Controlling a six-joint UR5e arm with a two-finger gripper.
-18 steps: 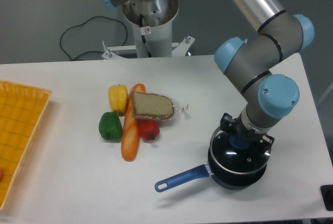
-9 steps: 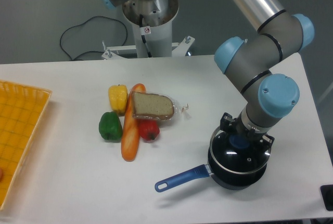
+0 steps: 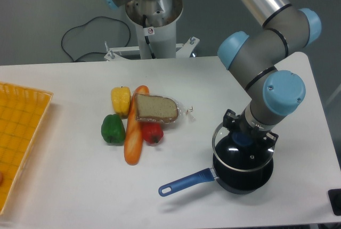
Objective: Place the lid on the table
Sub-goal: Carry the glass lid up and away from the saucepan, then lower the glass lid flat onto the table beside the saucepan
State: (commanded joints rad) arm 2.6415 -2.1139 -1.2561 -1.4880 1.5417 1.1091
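The lid (image 3: 233, 157), clear glass with a thin metal rim and a blue knob, hangs just above the black saucepan (image 3: 246, 182), shifted slightly to the left of it. My gripper (image 3: 244, 139) comes down from above and is shut on the knob. The saucepan's blue handle (image 3: 184, 182) points left toward the front edge of the white table (image 3: 69, 186). The wrist hides most of the fingers.
A yellow pepper (image 3: 120, 100), green pepper (image 3: 112, 129), red pepper (image 3: 152, 132), baguette (image 3: 133, 128) and bread slice (image 3: 155, 108) lie clustered at the table's centre. A yellow mesh tray (image 3: 16, 133) sits at the left edge. The arm's base (image 3: 152, 21) stands behind.
The gripper has lifted the lid a little off the saucepan and carried it slightly left. The saucepan has stayed in place.
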